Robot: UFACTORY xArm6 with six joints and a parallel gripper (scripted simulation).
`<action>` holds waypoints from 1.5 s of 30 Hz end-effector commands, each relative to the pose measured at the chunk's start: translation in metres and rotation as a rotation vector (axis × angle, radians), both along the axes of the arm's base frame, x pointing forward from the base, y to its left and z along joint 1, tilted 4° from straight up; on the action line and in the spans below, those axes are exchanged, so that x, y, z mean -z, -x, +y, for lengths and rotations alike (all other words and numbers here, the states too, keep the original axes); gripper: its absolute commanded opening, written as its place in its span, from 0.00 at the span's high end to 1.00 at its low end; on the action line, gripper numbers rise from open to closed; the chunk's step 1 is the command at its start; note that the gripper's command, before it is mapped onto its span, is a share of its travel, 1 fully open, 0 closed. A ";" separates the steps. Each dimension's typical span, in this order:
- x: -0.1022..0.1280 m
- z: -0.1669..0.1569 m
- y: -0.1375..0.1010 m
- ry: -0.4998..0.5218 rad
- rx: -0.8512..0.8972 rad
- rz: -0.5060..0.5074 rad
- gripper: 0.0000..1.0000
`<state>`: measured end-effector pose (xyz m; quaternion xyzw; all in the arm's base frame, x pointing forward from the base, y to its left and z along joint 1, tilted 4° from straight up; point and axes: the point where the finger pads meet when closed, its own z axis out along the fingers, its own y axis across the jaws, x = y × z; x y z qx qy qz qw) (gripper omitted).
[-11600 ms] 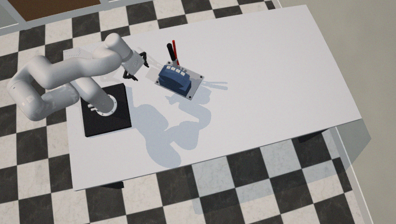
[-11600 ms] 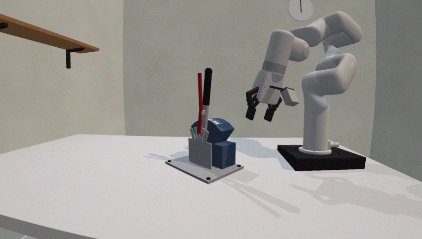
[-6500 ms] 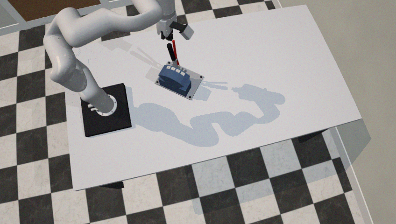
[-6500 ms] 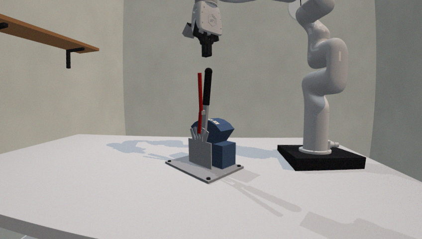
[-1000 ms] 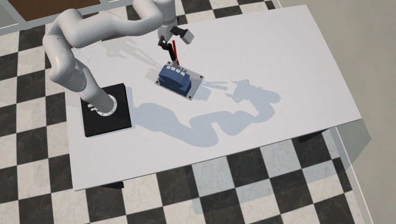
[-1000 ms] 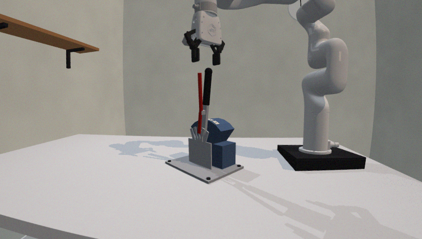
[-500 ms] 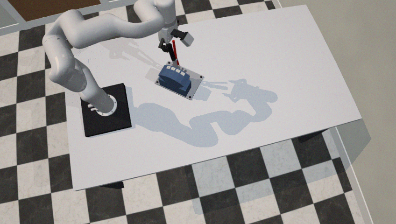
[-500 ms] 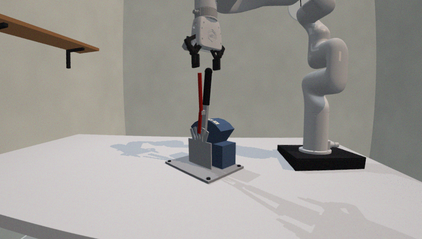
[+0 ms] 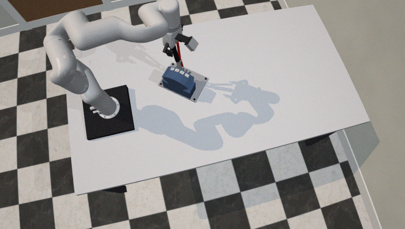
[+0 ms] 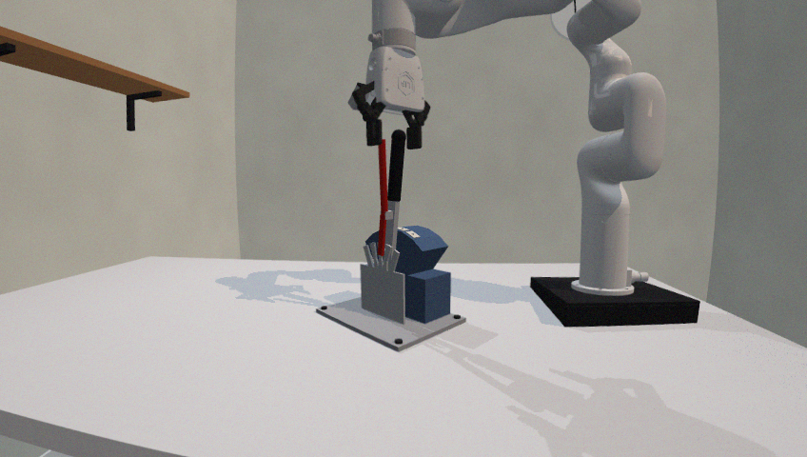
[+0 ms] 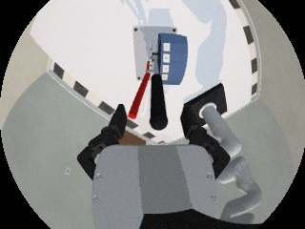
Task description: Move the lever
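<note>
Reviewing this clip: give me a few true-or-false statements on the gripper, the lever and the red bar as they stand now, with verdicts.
1. The black-fingered gripper is open and holds nothing. True.
2. The thin red bar is pressed flat against the black lever handle. False: a gap shows between them; the bar is not squeezed.
3. The gripper's fingers stand on either side of the handle's top. True.
4. The blue lever housing lies tipped on its side. False: it stands upright on its grey base plate.
5. The arm's black base sits on the floor. False: it rests on the white table.
</note>
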<state>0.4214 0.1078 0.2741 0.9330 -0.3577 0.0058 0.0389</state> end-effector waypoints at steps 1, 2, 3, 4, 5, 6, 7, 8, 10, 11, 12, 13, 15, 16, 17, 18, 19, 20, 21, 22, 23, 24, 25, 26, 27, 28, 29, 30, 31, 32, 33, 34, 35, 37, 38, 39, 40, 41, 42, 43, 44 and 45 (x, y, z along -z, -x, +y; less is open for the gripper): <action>0.006 0.000 -0.001 -0.001 0.000 -0.005 0.00; 0.008 0.000 -0.001 -0.001 0.000 -0.005 0.00; 0.009 0.000 -0.001 -0.001 0.000 -0.005 0.00; 0.010 -0.001 -0.001 -0.001 0.000 -0.005 0.00; 0.011 -0.001 -0.001 -0.001 0.000 -0.005 0.00; 0.012 -0.001 -0.001 -0.001 0.000 -0.005 0.00; 0.013 -0.001 -0.001 -0.001 0.000 -0.005 0.00; 0.013 -0.001 -0.001 -0.001 0.000 -0.005 0.00; 0.014 -0.001 -0.001 -0.001 0.000 -0.005 0.00; 0.015 -0.001 -0.001 -0.001 0.000 -0.005 0.00; 0.015 -0.001 -0.001 -0.001 0.000 -0.005 0.00; 0.016 -0.001 -0.001 -0.001 0.000 -0.005 0.00; 0.017 -0.001 -0.001 -0.001 0.000 -0.005 0.00; 0.017 -0.001 -0.001 -0.001 0.000 -0.005 0.00; 0.017 -0.001 -0.001 -0.001 0.000 -0.005 0.00; 0.017 -0.001 -0.001 -0.001 0.000 -0.005 0.00; 0.017 -0.001 -0.001 -0.001 0.000 -0.005 0.00; 0.017 -0.001 -0.001 -0.001 0.000 -0.005 0.00; 0.017 -0.001 -0.001 -0.001 0.000 -0.005 0.00; 0.017 -0.001 -0.001 -0.001 0.000 -0.005 0.00; 0.017 -0.001 -0.001 -0.001 0.000 -0.005 0.00; 0.017 -0.001 -0.001 -0.001 0.000 -0.005 0.00; 0.017 -0.001 -0.001 -0.001 0.000 -0.005 0.00; 0.017 -0.001 -0.001 -0.001 0.000 -0.005 0.00; 0.017 -0.001 -0.001 -0.001 0.000 -0.005 0.00; 0.017 -0.001 -0.001 -0.001 0.000 -0.005 0.00; 0.017 -0.001 -0.001 -0.001 0.000 -0.005 0.00; 0.017 -0.001 -0.001 -0.001 0.000 -0.005 0.00; 0.017 -0.001 -0.001 -0.001 0.000 -0.005 0.00; 0.017 -0.001 -0.001 -0.001 0.000 -0.005 0.00; 0.017 -0.001 -0.001 -0.001 0.000 -0.005 1.00; 0.017 -0.001 -0.001 -0.001 0.000 -0.005 1.00; 0.017 -0.001 -0.001 -0.001 0.000 -0.005 1.00; 0.017 -0.001 -0.001 -0.001 0.000 -0.005 1.00; 0.017 -0.001 -0.001 -0.001 0.000 -0.005 1.00; 0.017 -0.001 -0.001 -0.001 0.000 -0.005 1.00; 0.017 -0.001 -0.001 -0.001 0.000 -0.005 1.00; 0.017 -0.001 -0.001 -0.001 0.000 -0.005 1.00; 0.017 -0.001 -0.001 -0.001 0.000 -0.005 1.00; 0.017 -0.001 -0.001 -0.001 0.000 -0.005 1.00; 0.017 -0.001 -0.001 -0.001 0.000 -0.005 1.00; 0.017 -0.001 -0.001 -0.001 0.000 -0.005 1.00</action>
